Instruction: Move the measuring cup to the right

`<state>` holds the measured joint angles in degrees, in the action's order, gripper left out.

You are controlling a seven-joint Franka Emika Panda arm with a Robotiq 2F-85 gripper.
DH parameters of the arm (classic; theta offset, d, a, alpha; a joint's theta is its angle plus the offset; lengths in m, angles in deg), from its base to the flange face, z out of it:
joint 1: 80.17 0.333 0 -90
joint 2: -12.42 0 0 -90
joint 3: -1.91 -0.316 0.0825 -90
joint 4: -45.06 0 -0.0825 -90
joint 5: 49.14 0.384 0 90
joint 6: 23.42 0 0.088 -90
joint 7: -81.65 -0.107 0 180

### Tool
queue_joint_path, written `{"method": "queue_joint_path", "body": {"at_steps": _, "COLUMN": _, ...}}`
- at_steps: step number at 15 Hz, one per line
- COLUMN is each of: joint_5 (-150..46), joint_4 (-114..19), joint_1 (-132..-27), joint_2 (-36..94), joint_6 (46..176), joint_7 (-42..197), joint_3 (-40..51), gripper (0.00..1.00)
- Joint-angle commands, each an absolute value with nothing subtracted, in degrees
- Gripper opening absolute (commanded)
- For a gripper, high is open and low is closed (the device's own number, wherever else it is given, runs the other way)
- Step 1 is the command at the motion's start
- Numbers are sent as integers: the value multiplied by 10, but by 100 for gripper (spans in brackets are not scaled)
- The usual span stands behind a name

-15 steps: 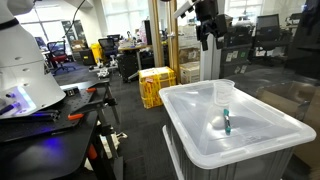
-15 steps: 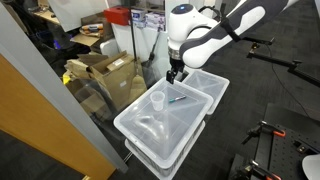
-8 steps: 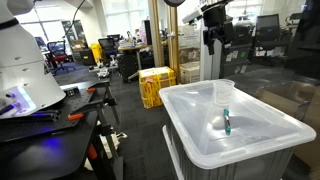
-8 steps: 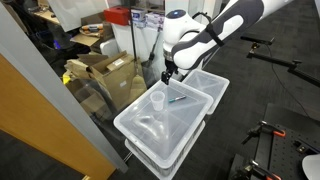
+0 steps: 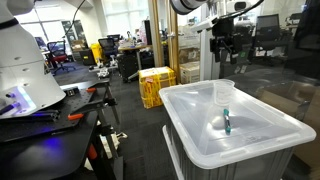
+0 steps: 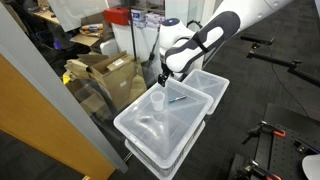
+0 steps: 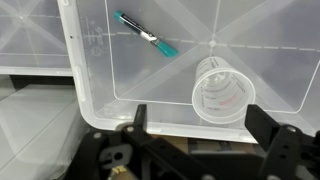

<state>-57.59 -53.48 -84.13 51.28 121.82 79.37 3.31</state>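
The clear measuring cup [image 5: 224,93] stands upright on the translucent white bin lid [image 5: 260,145], near its far edge. It shows in both exterior views [image 6: 157,101] and in the wrist view [image 7: 222,92]. A teal marker [image 5: 227,123] lies on the lid beside it and also shows in the wrist view [image 7: 147,35]. My gripper [image 5: 224,45] hangs above and behind the cup, apart from it. In the wrist view the gripper [image 7: 200,125] is open and empty, with the cup between and beyond the two fingers [image 7: 262,125].
A second bin [image 6: 208,85] stands next to the first. Yellow crates [image 5: 156,85] and cardboard boxes [image 6: 105,70] sit on the floor behind. A workbench with a white machine [image 5: 25,60] stands off to one side. A glass partition [image 6: 40,90] runs beside the bins.
My gripper has moved sideways and lower to a spot over the cup's side of the lid. The cup and marker have not moved.
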Motion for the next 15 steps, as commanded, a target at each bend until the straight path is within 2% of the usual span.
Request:
{"method": "queue_joint_path", "body": {"at_steps": 1, "joint_5": -553, "joint_4": -484, "joint_1": -848, "joint_2": 557, "joint_6": 1224, "joint_7": 826, "joint_3": 31, "gripper": 100}}
{"method": "queue_joint_path", "body": {"at_steps": 15, "joint_5": -524, "joint_4": -387, "joint_1": -860, "joint_2": 653, "joint_6": 1199, "joint_7": 858, "joint_3": 15, "gripper": 100}}
